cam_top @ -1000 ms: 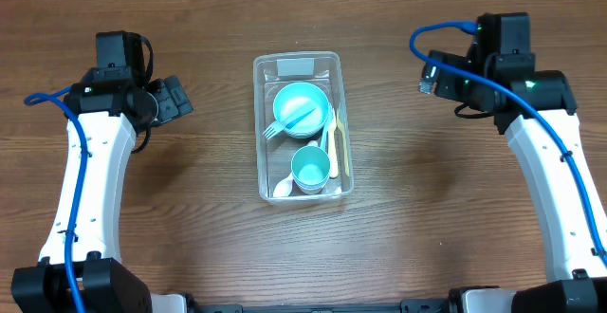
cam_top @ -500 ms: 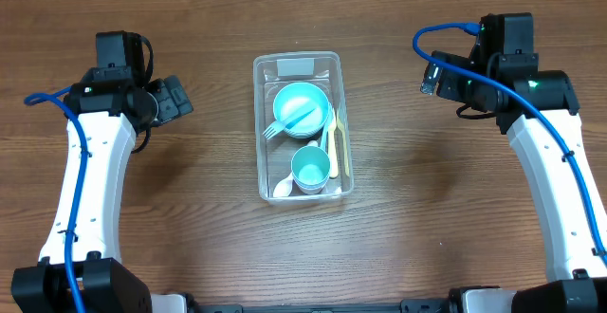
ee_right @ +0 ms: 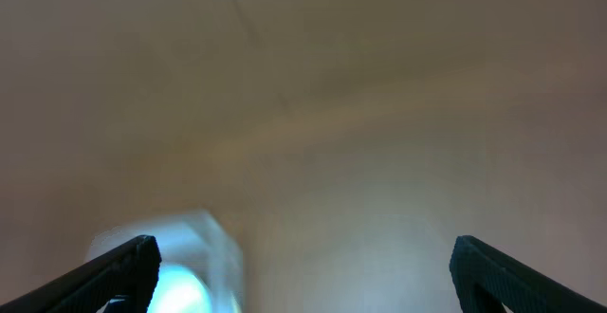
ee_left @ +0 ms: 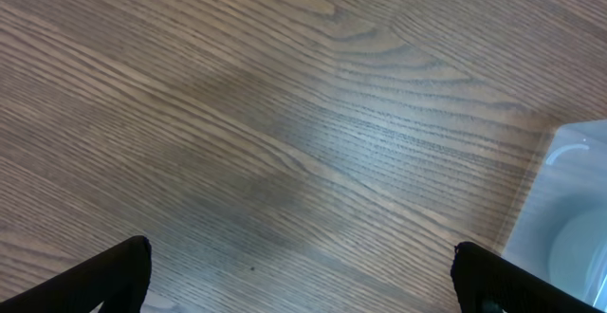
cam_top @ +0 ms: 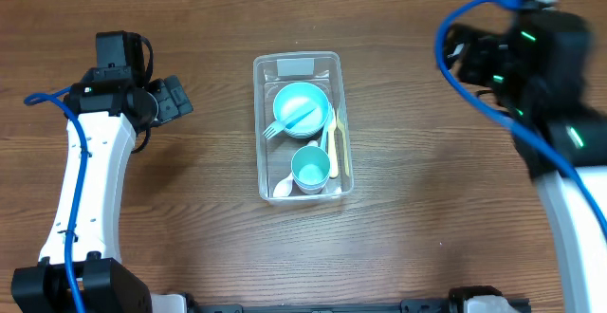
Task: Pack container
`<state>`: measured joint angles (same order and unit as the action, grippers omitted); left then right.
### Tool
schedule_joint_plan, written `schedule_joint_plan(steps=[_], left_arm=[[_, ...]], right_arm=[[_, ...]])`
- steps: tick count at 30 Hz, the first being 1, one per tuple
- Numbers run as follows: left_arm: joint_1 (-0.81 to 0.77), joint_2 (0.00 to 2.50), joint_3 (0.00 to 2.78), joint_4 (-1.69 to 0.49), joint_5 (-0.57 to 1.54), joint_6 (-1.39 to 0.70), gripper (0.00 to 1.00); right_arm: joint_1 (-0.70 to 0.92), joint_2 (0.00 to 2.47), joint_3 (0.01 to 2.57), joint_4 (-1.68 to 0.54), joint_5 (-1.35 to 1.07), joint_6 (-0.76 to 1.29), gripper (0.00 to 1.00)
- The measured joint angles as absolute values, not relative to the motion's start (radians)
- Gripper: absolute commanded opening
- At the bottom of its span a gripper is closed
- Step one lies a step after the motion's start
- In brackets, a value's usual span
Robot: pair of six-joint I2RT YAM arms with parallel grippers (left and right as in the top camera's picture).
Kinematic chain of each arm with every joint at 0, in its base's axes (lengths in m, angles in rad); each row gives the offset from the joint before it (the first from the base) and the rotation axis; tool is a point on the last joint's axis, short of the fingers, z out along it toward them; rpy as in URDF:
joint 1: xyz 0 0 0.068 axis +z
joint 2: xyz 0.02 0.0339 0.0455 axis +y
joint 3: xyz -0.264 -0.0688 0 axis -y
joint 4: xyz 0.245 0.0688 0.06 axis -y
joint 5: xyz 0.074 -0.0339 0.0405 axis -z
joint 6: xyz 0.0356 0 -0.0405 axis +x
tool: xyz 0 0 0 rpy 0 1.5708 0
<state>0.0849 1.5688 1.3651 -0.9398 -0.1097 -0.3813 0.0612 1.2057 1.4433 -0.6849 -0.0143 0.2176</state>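
The left pincer (cam_top: 178,99) stands wide open and holds nothing; in its wrist view both black fingers (ee_left: 109,277) sit far apart over the bare wooden table (ee_left: 285,114). The right pincer (ee_right: 303,280) is also fully spread and empty, though its wrist view and its arm from above are badly blurred. The container (cam_top: 258,133) lies on the table between the two pincers, well apart from each, with its labelled end on the far side. One clear corner shows just past the left pincer's right-hand finger. Inside the container are a bowl (cam_top: 302,104), a fork (cam_top: 277,129), a cup (cam_top: 311,167) and a white spoon (cam_top: 284,189).
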Motion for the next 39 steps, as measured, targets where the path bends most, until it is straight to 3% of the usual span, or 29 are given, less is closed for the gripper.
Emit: schedule_joint_plan(steps=[7,12,18,24,39], left_arm=[[0.085,1.569,1.365,-0.941,-0.109,-0.381,1.0],[0.085,1.569,1.365,-0.94,-0.11,-0.381,1.0],[0.085,1.569,1.366,-0.941,-0.11,-0.381,1.0],[0.085,1.568,1.366,-0.94,-0.11,-0.381,1.0],[0.085,1.568,1.366,-0.94,-0.11,-0.381,1.0]], right_arm=[[0.106,0.667,1.327,-0.503,-0.027,0.051,1.0],[0.106,0.392,1.046,-0.483,-0.027,-0.043,1.0],[0.106,0.128,0.596,-0.25,-0.048,-0.075,1.0],[0.106,0.025,0.249,-0.043,-0.111,-0.079,1.0],[0.076,0.015,0.061,0.001,-0.08,0.049,1.0]])
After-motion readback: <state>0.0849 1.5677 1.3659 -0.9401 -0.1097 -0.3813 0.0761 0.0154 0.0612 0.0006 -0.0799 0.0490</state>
